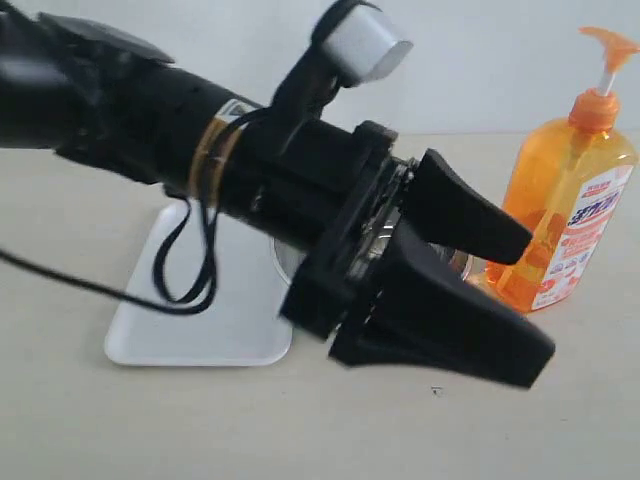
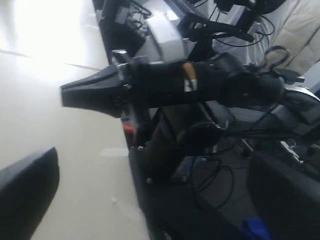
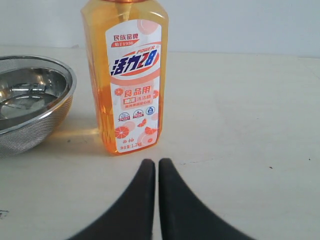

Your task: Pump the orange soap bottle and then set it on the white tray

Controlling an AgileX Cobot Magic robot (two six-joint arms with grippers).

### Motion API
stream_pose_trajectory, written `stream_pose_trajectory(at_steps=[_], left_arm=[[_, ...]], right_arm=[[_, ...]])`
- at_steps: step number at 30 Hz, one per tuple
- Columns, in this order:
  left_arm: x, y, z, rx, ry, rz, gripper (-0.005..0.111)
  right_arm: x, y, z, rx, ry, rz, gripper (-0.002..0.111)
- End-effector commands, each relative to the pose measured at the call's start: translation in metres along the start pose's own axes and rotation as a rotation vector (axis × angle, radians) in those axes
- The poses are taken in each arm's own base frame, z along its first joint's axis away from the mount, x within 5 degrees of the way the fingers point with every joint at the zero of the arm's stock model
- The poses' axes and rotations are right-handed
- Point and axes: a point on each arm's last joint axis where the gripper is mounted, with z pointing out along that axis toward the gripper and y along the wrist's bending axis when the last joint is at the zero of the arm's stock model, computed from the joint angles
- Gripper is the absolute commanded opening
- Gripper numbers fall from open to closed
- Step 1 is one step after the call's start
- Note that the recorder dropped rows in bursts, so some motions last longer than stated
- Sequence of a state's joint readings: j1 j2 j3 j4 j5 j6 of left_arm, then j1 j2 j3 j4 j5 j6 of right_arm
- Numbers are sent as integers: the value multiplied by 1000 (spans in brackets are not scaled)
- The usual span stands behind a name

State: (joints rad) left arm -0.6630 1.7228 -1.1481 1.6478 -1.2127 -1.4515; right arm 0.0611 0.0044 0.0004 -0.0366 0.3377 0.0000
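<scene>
The orange soap bottle [image 1: 570,210] stands upright on the table at the right, its pump head [image 1: 605,45] raised. The white tray [image 1: 200,320] lies flat to the left, partly behind my left arm. My left gripper [image 1: 540,300] is open wide and empty, its black fingers [image 1: 470,215] pointing at the bottle from the left without touching it. In the right wrist view the bottle [image 3: 127,75] faces me with its label, a short way beyond my right gripper [image 3: 156,162], which is shut on nothing low over the table. The left wrist view shows the right gripper [image 2: 64,95] from the side.
A round metal mesh bowl [image 3: 30,105] sits on the table right beside the bottle, between it and the tray; in the exterior view only a sliver of the bowl [image 1: 455,262] shows behind my left gripper. Cables and equipment [image 2: 240,125] lie beyond the table edge.
</scene>
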Motion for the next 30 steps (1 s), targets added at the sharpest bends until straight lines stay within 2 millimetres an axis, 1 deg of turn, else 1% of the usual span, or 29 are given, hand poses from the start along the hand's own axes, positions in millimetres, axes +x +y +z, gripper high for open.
stream_pose_trajectory(at_steps=[1,6,7,10,13,15,17,18,20,22,24,30], left_arm=[[5,-46,-12,10,-59,90,94],[25,-92,-26,5,-72,152,94],[31,-103,-30,3,-77,169,94],[46,-127,-37,-5,-92,225,94],[62,-148,-43,-20,-127,278,94],[73,-158,-46,-33,-149,305,94],[81,-166,-48,-43,-166,326,94],[85,-169,-49,-46,-168,334,94],[91,-173,-50,-47,-165,345,94],[96,-174,-50,-48,-160,356,94],[99,-175,-49,-47,-156,345,94],[115,-177,-48,-42,-137,299,94]], right_arm=[[-1,0,0,-4,-14,2,0],[-1,0,0,-4,-14,2,0],[-1,0,0,-4,-14,2,0],[-1,0,0,-4,-14,2,0],[-2,0,0,-4,-22,2,0],[-3,0,0,-4,-32,0,0],[-7,0,-1,-5,-81,5,0],[-11,1,-1,-22,-125,91,0],[-22,2,-3,-69,-243,322,0],[-33,-1,-7,-108,-362,602,0],[-37,-3,-8,-121,-413,733,0],[-41,-6,-11,-112,-478,734,0]])
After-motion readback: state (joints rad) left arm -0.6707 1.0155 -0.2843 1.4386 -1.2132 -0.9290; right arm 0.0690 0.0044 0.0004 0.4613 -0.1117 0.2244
